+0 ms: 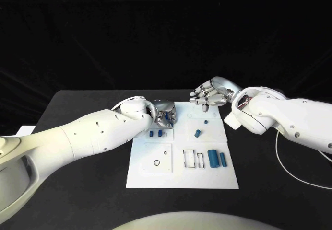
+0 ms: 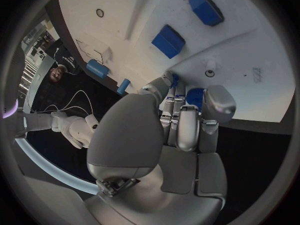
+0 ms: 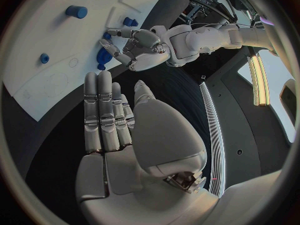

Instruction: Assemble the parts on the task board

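The head camera looks steeply down from above the counter (image 1: 83, 191), taking in the whole white board (image 1: 181, 178), while each wrist camera sits close behind its own hand, facing that same board, and the right one also catches the left hand (image 3: 134, 50).

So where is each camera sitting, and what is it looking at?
Head view: sits on the robot's head, looks down at the black table and the task board; both white arms reach in, the left hand over the board, the right hand at its far edge.
Left wrist view: sits behind the left hand, faces the board and blue parts.
Right wrist view: sits behind the right hand, fingers straight, faces the board.
Shared: the right wrist view also sees the left hand, and all three see the board.
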`<move>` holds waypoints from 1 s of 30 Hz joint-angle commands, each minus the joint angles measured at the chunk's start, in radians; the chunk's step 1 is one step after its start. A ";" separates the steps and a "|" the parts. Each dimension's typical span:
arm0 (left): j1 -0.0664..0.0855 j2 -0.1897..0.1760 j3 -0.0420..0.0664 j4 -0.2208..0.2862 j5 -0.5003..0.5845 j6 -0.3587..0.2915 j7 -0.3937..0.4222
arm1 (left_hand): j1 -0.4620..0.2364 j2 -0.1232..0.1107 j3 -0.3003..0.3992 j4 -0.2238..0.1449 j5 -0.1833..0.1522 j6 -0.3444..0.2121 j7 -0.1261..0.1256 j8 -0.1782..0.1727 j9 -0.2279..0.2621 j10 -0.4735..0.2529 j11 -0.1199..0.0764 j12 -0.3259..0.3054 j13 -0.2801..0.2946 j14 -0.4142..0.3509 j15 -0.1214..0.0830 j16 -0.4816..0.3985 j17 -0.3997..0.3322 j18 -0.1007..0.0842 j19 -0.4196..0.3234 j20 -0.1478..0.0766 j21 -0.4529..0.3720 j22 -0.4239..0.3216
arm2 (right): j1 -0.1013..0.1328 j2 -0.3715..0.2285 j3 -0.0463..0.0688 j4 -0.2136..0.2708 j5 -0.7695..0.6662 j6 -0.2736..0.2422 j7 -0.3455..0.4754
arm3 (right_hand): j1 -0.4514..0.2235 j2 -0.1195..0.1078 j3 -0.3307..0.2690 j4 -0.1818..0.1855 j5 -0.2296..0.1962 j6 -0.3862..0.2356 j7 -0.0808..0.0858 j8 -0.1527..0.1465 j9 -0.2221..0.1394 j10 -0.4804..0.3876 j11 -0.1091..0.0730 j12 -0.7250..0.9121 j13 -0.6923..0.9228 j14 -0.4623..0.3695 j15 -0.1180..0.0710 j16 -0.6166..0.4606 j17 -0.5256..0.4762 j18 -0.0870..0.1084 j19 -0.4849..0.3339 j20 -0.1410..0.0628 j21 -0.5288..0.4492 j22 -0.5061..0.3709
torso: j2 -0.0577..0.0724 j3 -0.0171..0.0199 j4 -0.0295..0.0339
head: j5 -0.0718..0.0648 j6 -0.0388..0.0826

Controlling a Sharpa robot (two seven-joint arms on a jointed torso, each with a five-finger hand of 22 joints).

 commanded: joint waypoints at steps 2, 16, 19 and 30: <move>-0.010 -0.002 -0.007 -0.008 -0.013 0.078 -0.047 | -0.002 0.003 0.023 -0.006 0.002 0.009 0.001 -0.009 -0.002 0.006 0.001 -0.012 0.000 0.008 -0.003 0.006 -0.004 -0.019 -0.003 -0.003 0.006 0.006 | 0.000 0.003 0.000 -0.006 0.077 -0.001 0.045 | 0.024 -0.001 0.026 -0.010 -0.006 0.006 0.021 0.016 0.001 0.008 0.018 -0.076 -0.114 -0.083 0.033 -0.161 -0.113 0.006 -0.050 0.032 -0.132 -0.083 | 0.000 0.0003 0.0010 | -0.002 -0.002; -0.010 -0.003 -0.007 -0.009 -0.013 0.070 -0.033 | -0.022 -0.006 0.075 -0.024 0.001 0.019 0.005 -0.021 0.000 0.006 0.006 -0.032 0.001 0.002 0.002 0.005 -0.018 -0.018 -0.013 0.003 0.008 0.018 | 0.000 0.008 0.000 -0.025 0.134 0.000 0.082 | 0.015 -0.017 0.101 -0.041 -0.012 -0.008 0.027 0.024 -0.002 0.079 0.028 -0.163 -0.345 -0.020 0.047 -0.333 -0.330 0.013 0.035 0.053 -0.323 -0.227 | 0.000 -0.0002 0.0008 | -0.001 -0.003; -0.010 -0.003 -0.007 -0.008 -0.013 0.059 -0.029 | -0.017 0.001 0.090 -0.038 0.000 0.045 -0.002 -0.012 0.005 0.056 -0.007 -0.010 0.012 0.007 -0.009 0.013 -0.009 -0.021 -0.005 -0.002 0.036 0.035 | 0.000 0.008 0.000 -0.026 0.136 -0.003 0.085 | 0.008 -0.020 0.106 -0.044 -0.013 -0.010 0.028 0.024 -0.002 0.081 0.030 -0.164 -0.359 -0.015 0.048 -0.342 -0.344 0.013 0.042 0.053 -0.336 -0.236 | 0.000 -0.0005 0.0012 | -0.001 -0.003; -0.011 -0.012 -0.001 0.001 -0.013 -0.024 -0.011 | -0.015 0.013 0.129 -0.084 -0.002 0.111 -0.021 0.009 0.021 0.127 -0.032 0.023 0.041 0.014 -0.030 0.014 -0.023 -0.035 0.019 -0.024 0.120 0.087 | 0.000 0.008 0.000 -0.039 0.185 -0.029 0.135 | 0.011 -0.019 0.164 -0.073 -0.010 0.007 0.026 0.016 -0.004 0.096 0.030 -0.201 -0.405 -0.030 0.055 -0.373 -0.413 0.013 0.055 0.058 -0.402 -0.285 | -0.001 -0.0009 0.0003 | 0.000 -0.004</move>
